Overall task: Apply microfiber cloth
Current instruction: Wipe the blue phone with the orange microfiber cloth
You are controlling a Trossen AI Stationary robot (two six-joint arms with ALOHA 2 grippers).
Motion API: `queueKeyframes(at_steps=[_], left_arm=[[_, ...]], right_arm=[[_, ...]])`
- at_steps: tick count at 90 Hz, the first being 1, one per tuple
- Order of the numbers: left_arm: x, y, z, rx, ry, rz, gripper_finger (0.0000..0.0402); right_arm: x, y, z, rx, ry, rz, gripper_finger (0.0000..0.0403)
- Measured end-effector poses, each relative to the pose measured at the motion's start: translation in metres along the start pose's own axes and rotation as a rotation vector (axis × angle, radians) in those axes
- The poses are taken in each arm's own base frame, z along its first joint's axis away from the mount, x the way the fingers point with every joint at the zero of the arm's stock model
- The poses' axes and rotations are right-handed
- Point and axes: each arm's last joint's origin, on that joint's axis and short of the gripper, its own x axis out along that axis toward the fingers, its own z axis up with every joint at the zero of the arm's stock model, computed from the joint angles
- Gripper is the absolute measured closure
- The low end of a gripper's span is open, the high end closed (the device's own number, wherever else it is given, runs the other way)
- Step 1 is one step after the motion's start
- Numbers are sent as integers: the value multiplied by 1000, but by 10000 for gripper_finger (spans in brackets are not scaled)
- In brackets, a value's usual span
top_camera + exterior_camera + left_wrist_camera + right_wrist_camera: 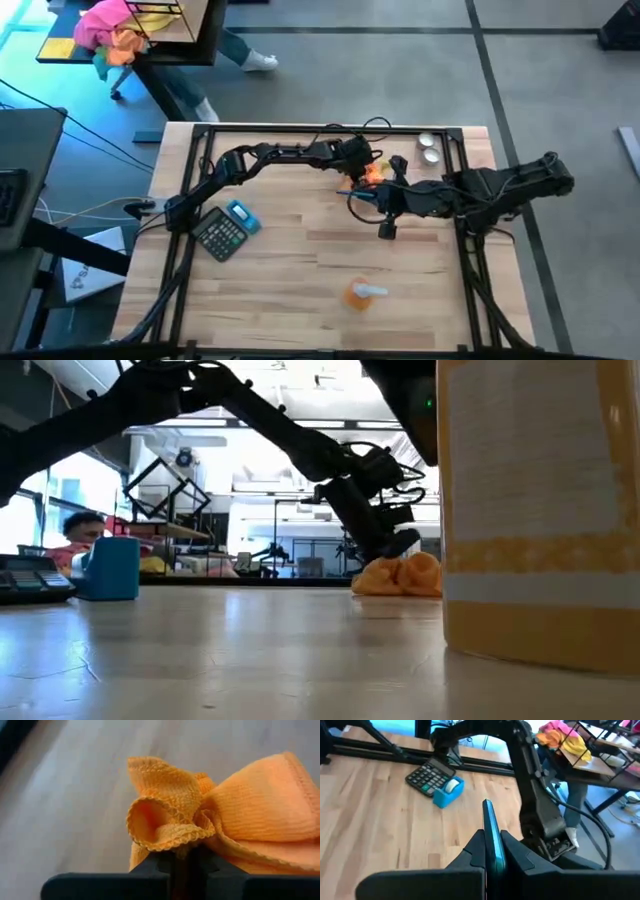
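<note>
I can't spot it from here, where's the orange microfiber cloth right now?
In the high view the microfiber cloth sits bunched on the table's far middle, pinched by the left gripper, beside the right gripper holding a thin blue object.

A robotics lab or workshop: a butcher-block wooden surface (300,250) framed by black metal rails, loose cables (60,120) trailing over grey concrete floor (400,70), and a bright open hall with more rigs (270,555) behind.

On my wooden table (300,260) I see a calculator (220,236) touching a blue tape dispenser (243,216) — both near its left edge. 2 small round tins (429,147) sit at the far right corner. An orange spray bottle (362,293) lies nearer the front. Beyond the table, a pink-and-orange fabric bundle (112,32) rests on a desk.
</note>
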Motion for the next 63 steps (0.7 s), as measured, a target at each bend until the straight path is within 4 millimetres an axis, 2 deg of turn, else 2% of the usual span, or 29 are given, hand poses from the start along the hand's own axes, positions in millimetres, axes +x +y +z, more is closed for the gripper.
queueKeyframes(at_steps=[8,22,44,55,63], left_arm=[[-2,-24,-4,-14,40,66,401],[-11,-51,-20,22,170,383,401],[-43,-58,-40,11,344,522,401],[-64,-61,-60,-4,405,493,401],[-79,-68,-82,-8,431,494,401]], right_arm=[[0,0,-1,-2,5,8,402],[-2,5,-3,33,30,66,402],[-14,24,-10,83,81,129,402],[-22,37,-14,71,97,168,402],[-25,46,-15,18,93,178,402]])
